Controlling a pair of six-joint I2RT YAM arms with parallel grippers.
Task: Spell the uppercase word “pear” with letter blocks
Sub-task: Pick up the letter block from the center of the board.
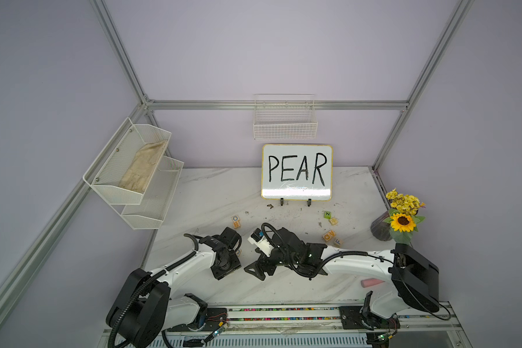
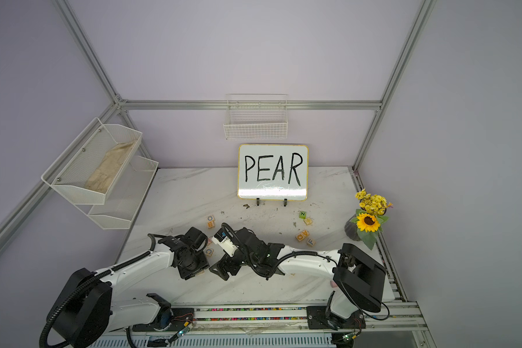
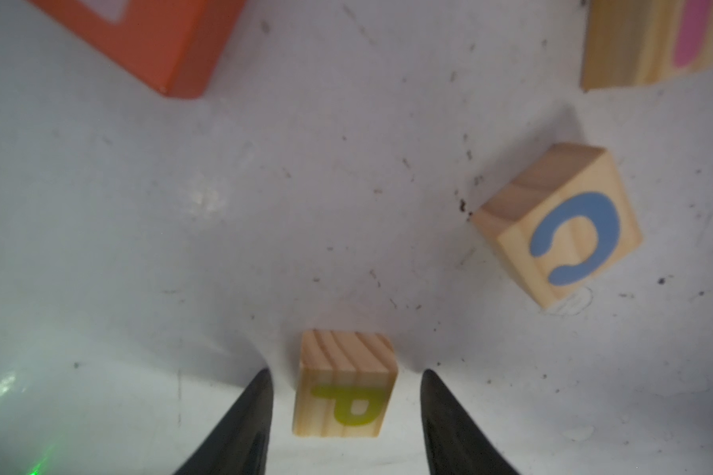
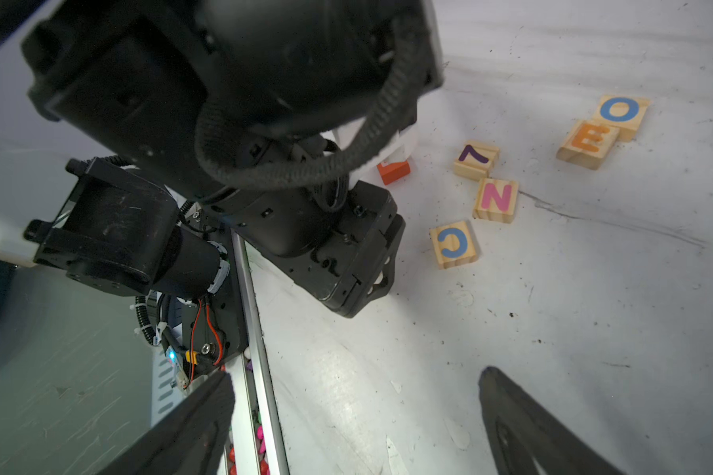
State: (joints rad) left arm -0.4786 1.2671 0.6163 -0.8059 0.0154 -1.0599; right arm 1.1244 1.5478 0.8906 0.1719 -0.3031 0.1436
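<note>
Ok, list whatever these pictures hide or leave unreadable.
P block: mostly hidden under the left arm in both top views; only the left wrist view shows it.
Orange block: cut off by the left wrist view's edge; letter unreadable.
Pink-lettered block: cut off at that view's corner.
Pale block beside the green block: letter too small in both top views.
R block: found in no view.

Both the left arm [image 1: 190,265] and the right arm [image 1: 359,266] are smooth white shells joined by bulky, rounded black joints. A ribbed black hose [image 4: 289,177] loops along each. The left gripper [image 3: 346,370] and the right gripper [image 4: 355,373] have tapering matte black fingers [image 3: 243,419]. By one base sit thin red wires [image 4: 200,325], a yellow plug [image 4: 190,357] and what looks like a small blue light [image 4: 171,355].
</note>
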